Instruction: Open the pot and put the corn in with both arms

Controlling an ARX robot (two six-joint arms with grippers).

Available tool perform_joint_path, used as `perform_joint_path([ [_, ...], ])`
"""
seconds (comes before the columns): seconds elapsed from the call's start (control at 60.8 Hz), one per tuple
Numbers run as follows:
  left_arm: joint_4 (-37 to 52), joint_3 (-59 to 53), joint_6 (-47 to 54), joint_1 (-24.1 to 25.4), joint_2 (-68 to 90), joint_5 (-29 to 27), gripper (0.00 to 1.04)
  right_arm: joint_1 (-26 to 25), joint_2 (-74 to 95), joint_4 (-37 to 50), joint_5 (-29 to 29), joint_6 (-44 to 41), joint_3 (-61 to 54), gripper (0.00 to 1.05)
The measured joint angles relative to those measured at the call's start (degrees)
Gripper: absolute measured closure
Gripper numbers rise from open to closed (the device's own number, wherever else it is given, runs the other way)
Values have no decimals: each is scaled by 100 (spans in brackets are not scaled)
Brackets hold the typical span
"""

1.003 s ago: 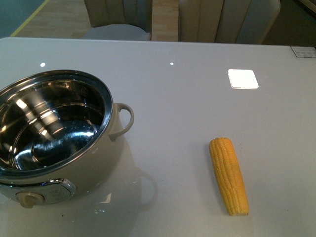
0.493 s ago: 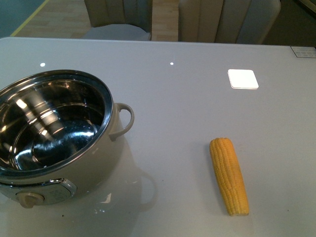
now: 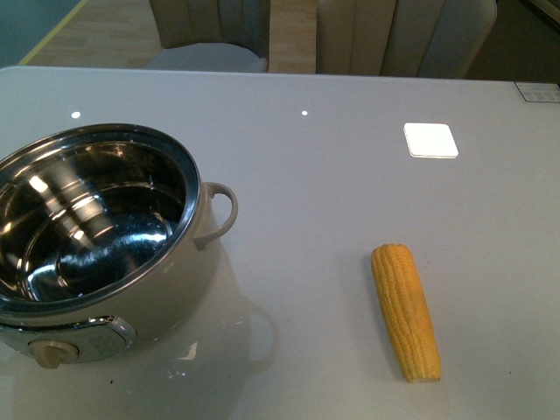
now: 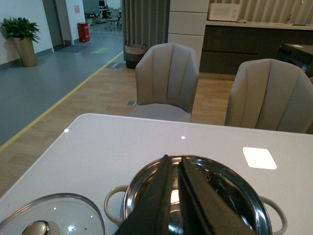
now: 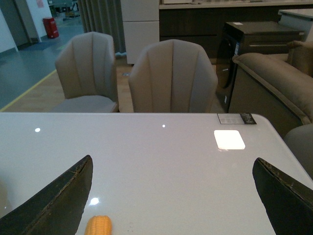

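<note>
**Nothing moves: pot open, corn still on the bench**

Across the last second the front view is unchanged. The pot and the corn sit exactly where they sat, and no arm shows in that view. I read this as a pause between the two halves of the job, not progress on either.

The glass lid [image 4: 54,220] is already off. It lies flat on the bench [image 3: 332,175] with its knob up, near the pot but not touching it, and only the left wrist view shows it. The left jaws point level, held back from the pot, pressed almost together with only a thin slit between them and nothing in them.

The pot [image 3: 179,293] stands at about 8 o'clock on the bench. Its steel bowl is bare and shiny, its loop handle [image 3: 223,214] points to 3 o'clock, and the beige dial [image 3: 52,353] faces 6 o'clock. So the opening step looks done.

The corn [image 3: 405,311] lies at about 4 o'clock, well apart from the pot. Its tapered end points to 12 o'clock and its flat cut end to 6 o'clock.

The right jaws are spread wide and empty above the bench. The corn's tip [image 5: 98,226] just shows at the edge of the right wrist view, near one of them. The remaining step seems to fall to the right arm: come down over the cob, close across its width, and carry it toward 9 o'clock into the bowl.
</note>
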Motion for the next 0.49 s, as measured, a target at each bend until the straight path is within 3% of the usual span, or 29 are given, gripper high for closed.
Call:
perform_joint_path([
  [0.493,0,0,4,0,0,0,5,0,0,0,0,0,0,9],
])
